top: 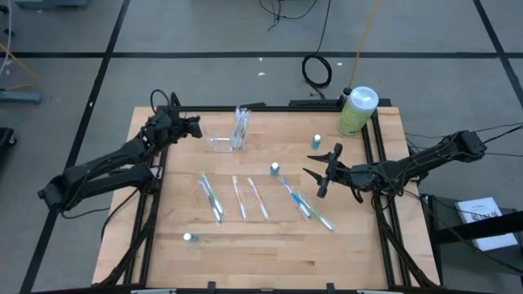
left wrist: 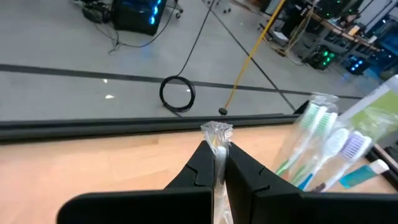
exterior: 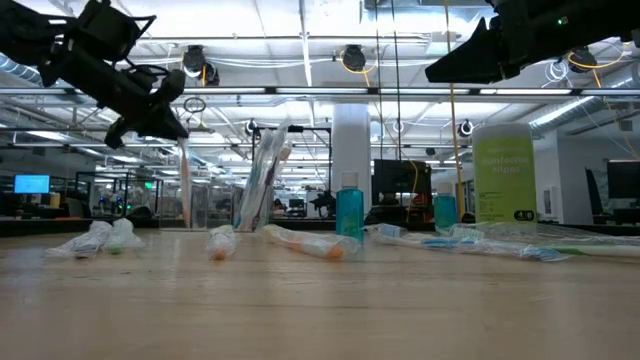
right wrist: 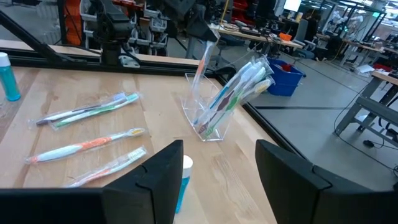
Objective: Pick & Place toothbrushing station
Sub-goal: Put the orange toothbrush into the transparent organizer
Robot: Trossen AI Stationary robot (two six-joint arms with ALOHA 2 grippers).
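Pale, matt wooden table top (top: 270, 253) with fine grain, edged by a black metal frame (top: 372, 147). Clear, glossy plastic toothbrushing station (right wrist: 208, 112), see-through with bright edges. Crinkly transparent film wrappers on the loose plastic-handled toothbrushes (right wrist: 87, 149), catching light. Matt black, smooth hard fingers on the left gripper (left wrist: 216, 174), pinched on a twist of shiny clear film (left wrist: 217, 134). Same matt black finish on the right gripper (right wrist: 217, 168). Green plastic bottle with smooth white cap (top: 356, 109). Small translucent blue plastic bottles (exterior: 349, 214).

Upright clear toothbrushing station (top: 238, 131), brushes inside
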